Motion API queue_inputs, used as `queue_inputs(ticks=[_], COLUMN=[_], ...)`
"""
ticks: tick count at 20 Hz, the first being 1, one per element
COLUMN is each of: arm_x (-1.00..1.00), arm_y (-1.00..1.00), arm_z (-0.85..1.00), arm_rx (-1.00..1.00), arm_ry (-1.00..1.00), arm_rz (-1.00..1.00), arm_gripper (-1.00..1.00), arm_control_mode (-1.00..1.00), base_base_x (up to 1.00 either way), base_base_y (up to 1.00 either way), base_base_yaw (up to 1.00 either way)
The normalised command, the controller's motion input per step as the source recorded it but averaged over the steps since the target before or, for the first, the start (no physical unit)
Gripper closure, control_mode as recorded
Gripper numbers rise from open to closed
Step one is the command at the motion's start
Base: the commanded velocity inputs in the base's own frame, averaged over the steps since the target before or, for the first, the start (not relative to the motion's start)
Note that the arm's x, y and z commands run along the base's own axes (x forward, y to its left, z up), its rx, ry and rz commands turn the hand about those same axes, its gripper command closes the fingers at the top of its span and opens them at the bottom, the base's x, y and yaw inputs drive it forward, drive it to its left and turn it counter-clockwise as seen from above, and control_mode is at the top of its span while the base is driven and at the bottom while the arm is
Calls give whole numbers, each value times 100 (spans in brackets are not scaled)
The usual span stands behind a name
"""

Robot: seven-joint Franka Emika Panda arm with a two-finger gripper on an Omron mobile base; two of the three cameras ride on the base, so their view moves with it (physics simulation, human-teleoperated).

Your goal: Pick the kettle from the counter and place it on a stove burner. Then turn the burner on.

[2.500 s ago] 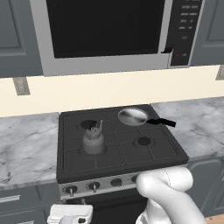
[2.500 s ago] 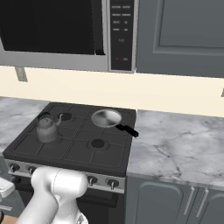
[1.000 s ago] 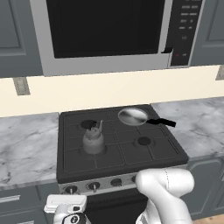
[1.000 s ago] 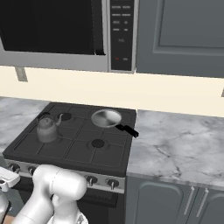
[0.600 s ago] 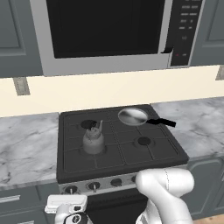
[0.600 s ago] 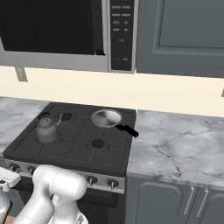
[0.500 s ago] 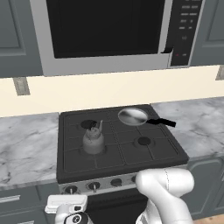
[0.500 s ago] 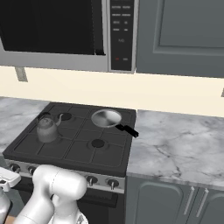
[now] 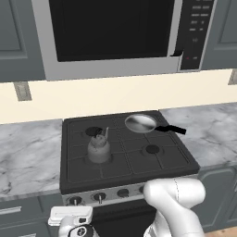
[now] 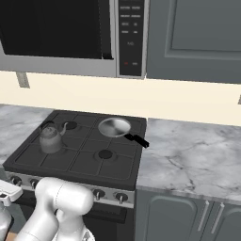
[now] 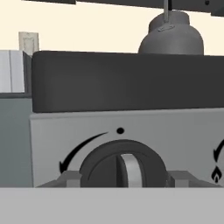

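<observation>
The grey kettle [image 9: 98, 148] [image 10: 51, 138] stands upright on the stove's front-left stove burner, and its dome shows above the stove edge [image 11: 171, 37]. The front-right stove burner [image 9: 152, 149] is bare. My gripper [image 9: 71, 212] hangs low in front of the stove's control panel at its left end, below the counter [image 9: 28, 157]. In the hand view the gripper [image 11: 124, 178] is open, one fingertip [image 11: 70, 178] on either side of the leftmost dark knob [image 11: 124, 168]. I cannot tell whether the fingertips touch the knob.
A silver frying pan [image 9: 140, 122] with a black handle sits on the back-right burner. More knobs [image 9: 98, 197] line the front panel. A microwave [image 9: 111, 32] hangs above the stove. Marble worktop [image 10: 188, 155] runs to the right, and grey cabinet fronts stand beside the hand.
The hand has crept slightly upward toward the knob panel. The kettle and pan have not moved.
</observation>
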Motion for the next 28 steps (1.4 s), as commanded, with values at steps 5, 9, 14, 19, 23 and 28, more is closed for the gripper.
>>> queue_inputs(ticks=[5, 9, 14, 19, 23, 28], arm_x=[0, 2, 4, 10, 10, 27], arm_y=[0, 0, 0, 0, 1, 8], arm_z=[3, 21, 22, 22, 21, 19], arm_rx=[-14, -11, -11, -12, -15, -7], arm_ry=[1, 1, 2, 9, 14, 22], arm_rz=[5, 6, 7, 12, 15, 13], arm_gripper=[100, 100, 100, 100, 100, 100], arm_control_mode=[-100, -100, -100, -100, -100, -100], base_base_x=[0, 0, 0, 0, 0, 0], base_base_y=[0, 0, 0, 0, 0, 0], base_base_yaw=[0, 0, 0, 0, 0, 0])
